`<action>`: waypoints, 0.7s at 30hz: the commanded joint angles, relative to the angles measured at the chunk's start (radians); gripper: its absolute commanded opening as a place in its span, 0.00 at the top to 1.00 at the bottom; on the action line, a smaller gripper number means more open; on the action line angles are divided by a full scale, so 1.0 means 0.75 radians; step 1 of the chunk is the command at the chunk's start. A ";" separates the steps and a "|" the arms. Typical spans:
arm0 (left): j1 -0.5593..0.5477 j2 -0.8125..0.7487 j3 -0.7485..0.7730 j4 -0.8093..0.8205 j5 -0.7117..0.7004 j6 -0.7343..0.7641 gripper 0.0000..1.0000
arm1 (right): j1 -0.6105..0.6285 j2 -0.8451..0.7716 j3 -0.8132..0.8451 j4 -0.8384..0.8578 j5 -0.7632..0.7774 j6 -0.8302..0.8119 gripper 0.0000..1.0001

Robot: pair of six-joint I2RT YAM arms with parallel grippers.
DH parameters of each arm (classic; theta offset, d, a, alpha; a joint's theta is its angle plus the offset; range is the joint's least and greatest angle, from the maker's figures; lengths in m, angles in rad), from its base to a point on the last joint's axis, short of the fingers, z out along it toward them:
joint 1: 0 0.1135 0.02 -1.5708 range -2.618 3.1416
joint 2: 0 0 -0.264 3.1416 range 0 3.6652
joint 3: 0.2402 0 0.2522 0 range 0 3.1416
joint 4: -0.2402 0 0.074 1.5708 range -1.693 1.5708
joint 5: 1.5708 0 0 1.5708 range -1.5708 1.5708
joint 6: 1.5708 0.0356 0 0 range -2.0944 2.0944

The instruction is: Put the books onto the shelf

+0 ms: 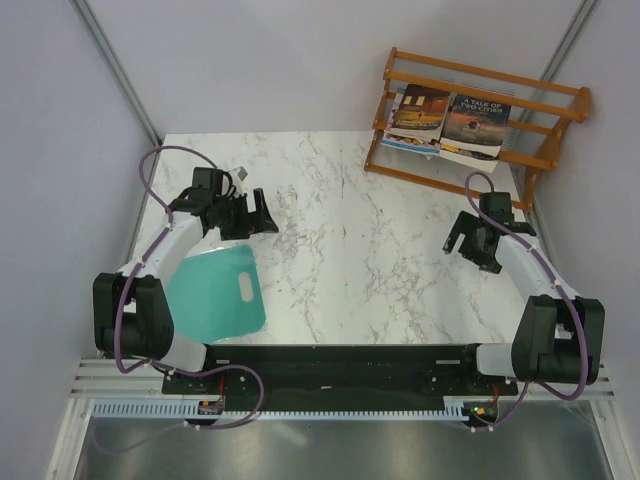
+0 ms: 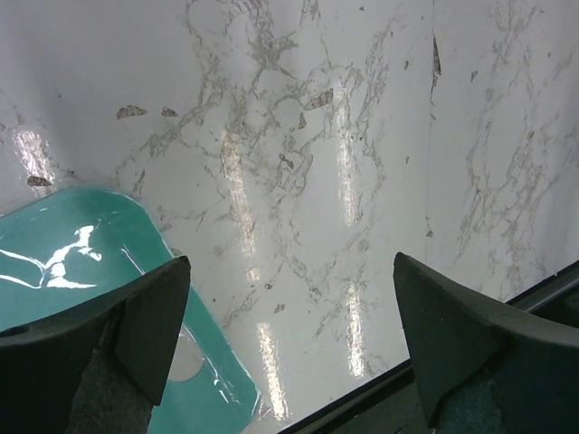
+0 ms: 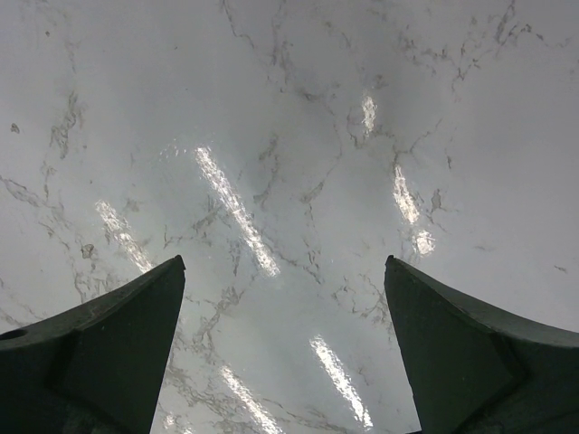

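The shelf [image 1: 482, 73], an orange-brown slatted rack, stands at the table's far right corner. Books lie stacked on it: a dark red-brown one [image 1: 420, 110] on the left and "A Tale of Two Cities" [image 1: 478, 122] on the right, with pale edges of others [image 1: 400, 143] showing beneath. My left gripper [image 1: 250, 222] hovers open over the table's left side, far from the shelf; the left wrist view shows marble and part of a teal sheet between its fingers [image 2: 289, 260]. My right gripper [image 1: 470, 252] is open just in front of the shelf, over bare marble [image 3: 284, 260].
A teal flat sheet with a handle hole [image 1: 215, 290] lies at the near left, its corner under the left finger [image 2: 81, 244]. Walls close in on both sides and behind the white marble table [image 1: 340, 250]. A black base plate [image 1: 340, 360] runs along the near edge.
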 commanded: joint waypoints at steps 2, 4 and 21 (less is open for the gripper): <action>0.007 0.014 -0.029 0.064 0.076 -0.015 0.00 | -0.004 -0.064 -0.040 0.013 0.008 0.031 0.02; 0.007 0.026 -0.038 0.070 0.072 -0.017 0.00 | -0.006 -0.084 -0.044 0.011 0.039 0.014 0.02; 0.058 0.074 -0.040 0.128 0.186 -0.017 0.04 | -0.004 -0.027 -0.031 0.058 0.064 -0.014 0.02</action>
